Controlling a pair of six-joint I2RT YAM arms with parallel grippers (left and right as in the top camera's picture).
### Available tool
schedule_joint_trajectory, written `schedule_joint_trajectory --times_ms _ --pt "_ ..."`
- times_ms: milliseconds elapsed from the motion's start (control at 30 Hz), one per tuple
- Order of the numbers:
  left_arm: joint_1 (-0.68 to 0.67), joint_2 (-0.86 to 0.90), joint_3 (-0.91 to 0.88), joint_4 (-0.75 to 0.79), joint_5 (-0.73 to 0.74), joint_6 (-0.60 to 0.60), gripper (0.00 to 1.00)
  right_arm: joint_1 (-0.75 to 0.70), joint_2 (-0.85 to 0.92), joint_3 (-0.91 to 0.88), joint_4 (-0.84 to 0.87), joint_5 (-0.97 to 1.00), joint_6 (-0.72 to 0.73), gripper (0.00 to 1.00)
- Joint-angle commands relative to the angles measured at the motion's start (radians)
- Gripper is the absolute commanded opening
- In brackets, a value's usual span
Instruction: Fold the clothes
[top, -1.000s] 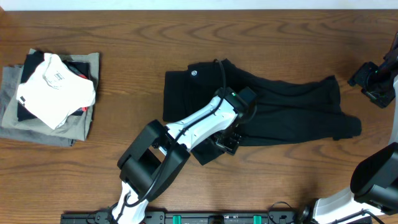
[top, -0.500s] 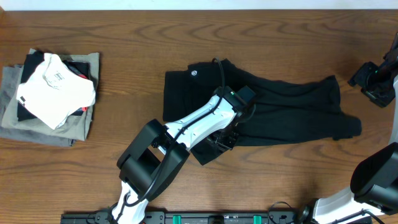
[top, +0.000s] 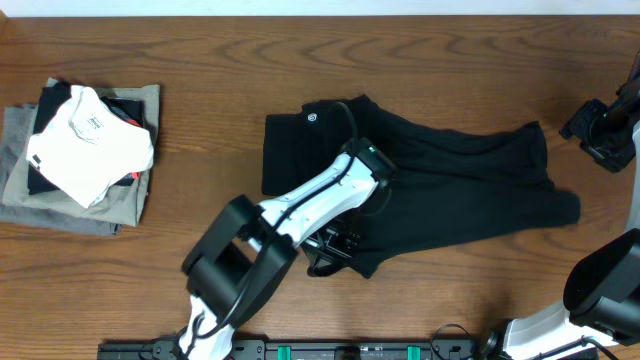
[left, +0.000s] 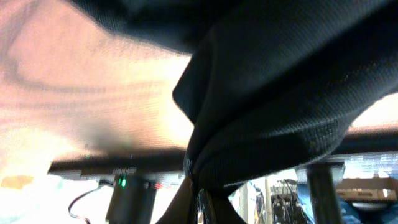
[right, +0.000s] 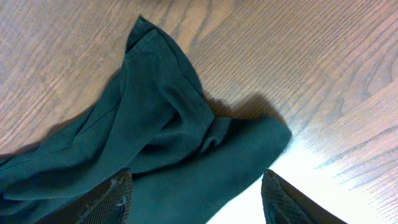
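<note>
Overhead, my left tool (top: 333, 245) was clamped on the black T-shirt (top: 450, 170), which was spread mid-desk (top: 200, 60). Folded garments (top: 85, 150) were stacked at 9 o'clock. Left wrist: the cloth hung pinched. Right wrist: my right tool (right: 199, 202) was apart above the shirt's end.

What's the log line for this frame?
phase: grasp | left gripper: shut on black T-shirt | right gripper: open, empty | fold: unfinished
</note>
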Motion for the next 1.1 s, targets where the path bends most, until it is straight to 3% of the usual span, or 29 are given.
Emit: schedule_joint_trajectory --times_ms 0,367,400,433,467,500,700,933,967,1067 --pt "0.002 -0.098 -0.002 -0.045 -0.001 -0.023 0.06 0.001 -0.004 -0.004 -0.001 0.0 -0.011 0.65" --pt "0.001 -0.249 -0.002 -0.169 0.026 -0.038 0.1 0.002 -0.004 -0.004 0.0 -0.008 -0.011 0.65" --pt "0.0 -0.249 -0.002 -0.177 0.029 -0.038 0.24 0.002 -0.004 -0.004 0.001 -0.008 -0.011 0.66" --pt "-0.002 -0.248 -0.002 -0.183 0.029 -0.037 0.47 0.002 -0.004 -0.004 0.002 -0.008 -0.011 0.65" --pt "-0.006 -0.248 -0.002 -0.184 0.029 -0.037 0.81 0.002 -0.004 -0.004 0.003 -0.008 -0.011 0.66" --pt "-0.01 -0.248 -0.002 -0.182 0.028 -0.037 0.96 0.002 -0.004 -0.004 0.004 -0.01 -0.011 0.67" --pt "-0.011 -0.248 -0.002 -0.121 0.011 -0.03 0.98 0.006 -0.004 -0.004 0.042 -0.09 -0.012 0.67" --pt "0.037 -0.248 -0.002 0.057 -0.058 -0.056 0.99 0.087 0.014 -0.004 0.109 -0.142 -0.065 0.66" --pt "0.049 -0.248 -0.002 0.077 -0.058 -0.056 0.98 0.101 0.023 -0.004 0.114 -0.137 -0.072 0.63" --pt "0.075 -0.248 -0.002 0.137 -0.058 -0.055 0.98 0.126 0.056 -0.004 0.122 -0.103 -0.071 0.44"
